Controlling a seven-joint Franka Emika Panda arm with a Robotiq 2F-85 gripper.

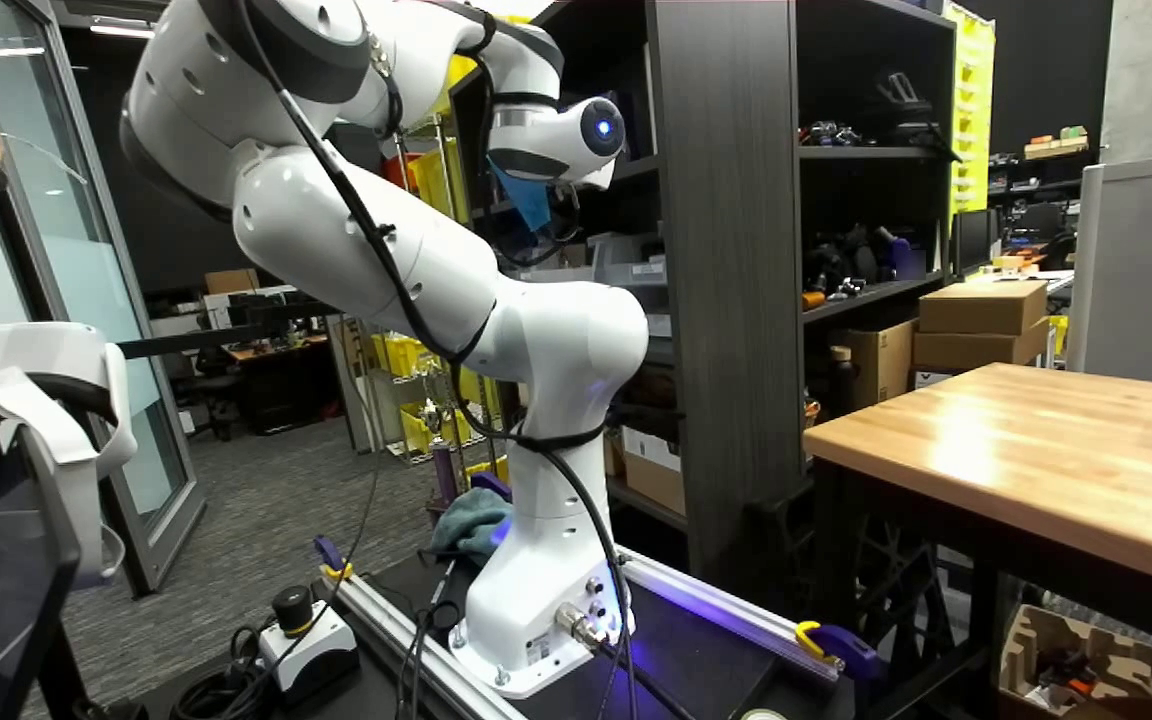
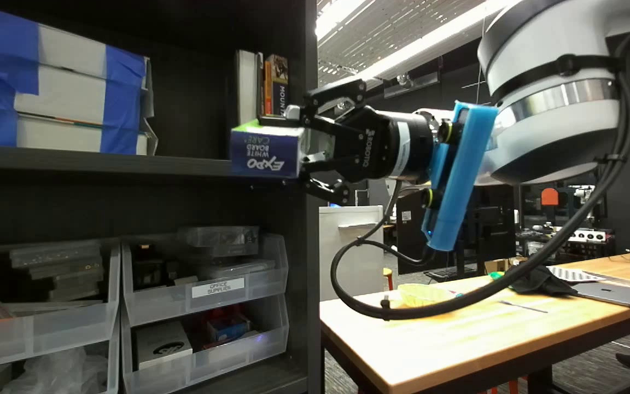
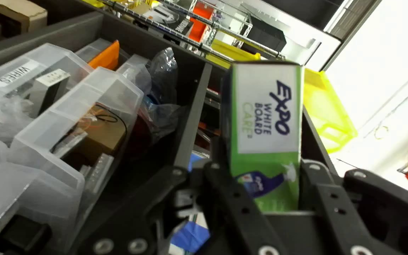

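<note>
A green, white and purple Expo whiteboard box (image 2: 264,156) is clasped between the fingers of my gripper (image 2: 294,142), one above it and one below in that exterior view. Its lettering appears upside down there. From the wrist, the Expo box (image 3: 267,106) fills the gap between the black fingers (image 3: 237,198), and its far end extends beyond them. The box overlaps the dark shelf board (image 2: 184,162) in the picture; whether it touches the board I cannot tell. In the remaining exterior view the blue wrist mount (image 1: 526,200) shows, while jaws and box are out of sight.
Upright books (image 2: 278,82) stand behind the box on the shelf. Left of them lies a blue-taped stack (image 2: 69,82). Clear bins (image 2: 216,287) fill the level below. The shelf's side panel (image 2: 311,246) rises close to the gripper. A wooden table (image 2: 457,339) bears a yellow basket (image 2: 424,294).
</note>
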